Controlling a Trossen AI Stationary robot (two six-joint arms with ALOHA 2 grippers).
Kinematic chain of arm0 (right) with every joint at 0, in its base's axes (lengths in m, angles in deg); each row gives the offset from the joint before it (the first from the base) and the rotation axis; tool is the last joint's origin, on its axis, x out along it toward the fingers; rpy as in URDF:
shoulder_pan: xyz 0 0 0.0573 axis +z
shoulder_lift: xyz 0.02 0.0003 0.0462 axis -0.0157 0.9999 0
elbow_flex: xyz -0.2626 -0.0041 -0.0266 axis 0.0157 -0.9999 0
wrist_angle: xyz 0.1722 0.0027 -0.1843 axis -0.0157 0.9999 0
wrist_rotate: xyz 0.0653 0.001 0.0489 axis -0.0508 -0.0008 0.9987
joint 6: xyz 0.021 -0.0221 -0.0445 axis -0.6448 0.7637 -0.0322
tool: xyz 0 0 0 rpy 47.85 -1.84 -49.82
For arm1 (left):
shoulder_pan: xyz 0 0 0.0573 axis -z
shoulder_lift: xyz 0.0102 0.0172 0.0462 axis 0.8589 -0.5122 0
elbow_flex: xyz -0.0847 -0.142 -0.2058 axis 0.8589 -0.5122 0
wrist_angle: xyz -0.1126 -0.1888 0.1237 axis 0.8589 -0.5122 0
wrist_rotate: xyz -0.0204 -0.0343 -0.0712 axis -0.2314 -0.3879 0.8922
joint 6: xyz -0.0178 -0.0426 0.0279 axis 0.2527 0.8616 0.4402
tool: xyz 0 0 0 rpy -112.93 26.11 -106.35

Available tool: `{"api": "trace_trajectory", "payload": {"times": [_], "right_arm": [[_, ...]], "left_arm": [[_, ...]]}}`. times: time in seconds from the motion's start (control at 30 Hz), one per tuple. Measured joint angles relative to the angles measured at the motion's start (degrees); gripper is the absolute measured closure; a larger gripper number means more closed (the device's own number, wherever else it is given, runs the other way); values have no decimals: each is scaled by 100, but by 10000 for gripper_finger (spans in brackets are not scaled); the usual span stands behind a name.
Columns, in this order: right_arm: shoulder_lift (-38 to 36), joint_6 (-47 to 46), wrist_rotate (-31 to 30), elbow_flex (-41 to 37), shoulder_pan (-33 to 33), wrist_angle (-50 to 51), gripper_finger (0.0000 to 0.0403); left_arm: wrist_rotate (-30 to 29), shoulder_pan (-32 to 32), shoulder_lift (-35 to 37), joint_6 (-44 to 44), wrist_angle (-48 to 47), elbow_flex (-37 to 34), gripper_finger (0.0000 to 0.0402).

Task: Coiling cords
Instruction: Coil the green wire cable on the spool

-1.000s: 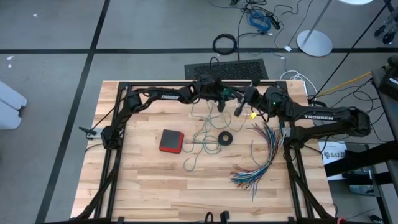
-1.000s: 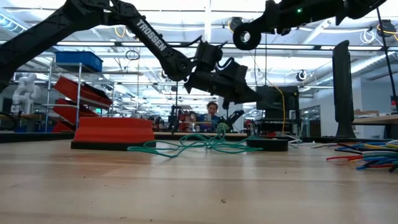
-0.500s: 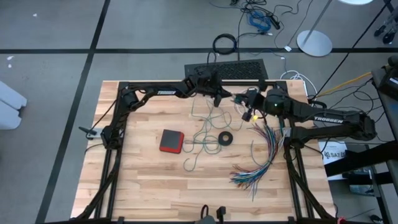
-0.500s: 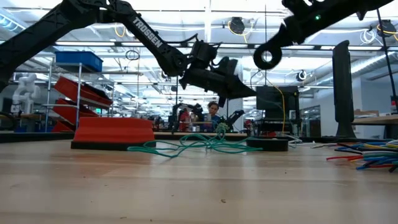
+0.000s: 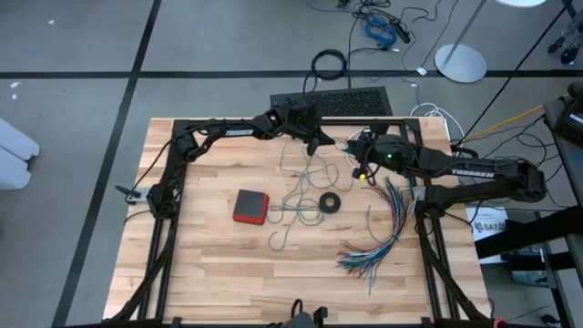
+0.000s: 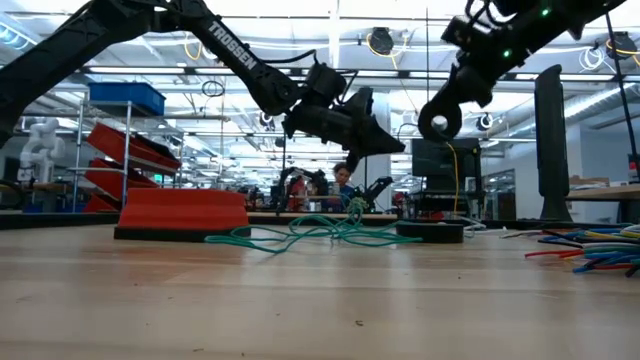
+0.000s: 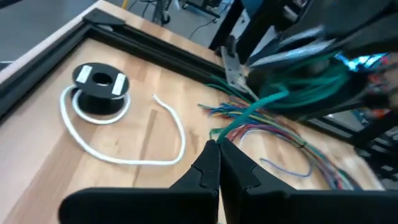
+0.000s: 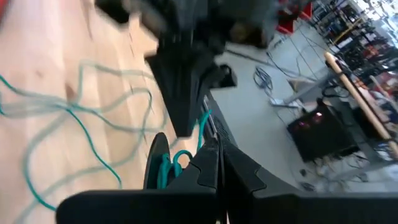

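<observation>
On the left we see the red block (image 5: 250,207), then the left gripper (image 5: 315,148) raised at the table's far edge, fingers pressed together on teal-green cord. The teal-green cord (image 5: 296,202) sprawls mid-table. Rightward, the right gripper (image 5: 356,169) hovers, fingers likewise pressed together, beside the multicoloured wires (image 5: 387,228).

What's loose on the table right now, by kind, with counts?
Cords: 2, teal-green cord and white cord on its round spool
Red block: 1
Black tape ring: 1
Multicoloured wire bundle: 1
Total: 5
</observation>
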Motion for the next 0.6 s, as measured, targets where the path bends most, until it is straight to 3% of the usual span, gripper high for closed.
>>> {"api": "trace_trajectory", "payload": {"times": [0.17, 0.37, 0.6], "right_arm": [[442, 383, -691, 0, 6, -58, 403], [788, 761, -1574, -2, 77, -1020, 403], [1072, 891, -1627, -2, 69, -1964, 403]], "left_arm": [[324, -2, 9, 227, 91, 0, 402], [467, 61, 103, 315, 84, 0, 402], [658, 223, 147, 317, 208, 0, 402]]}}
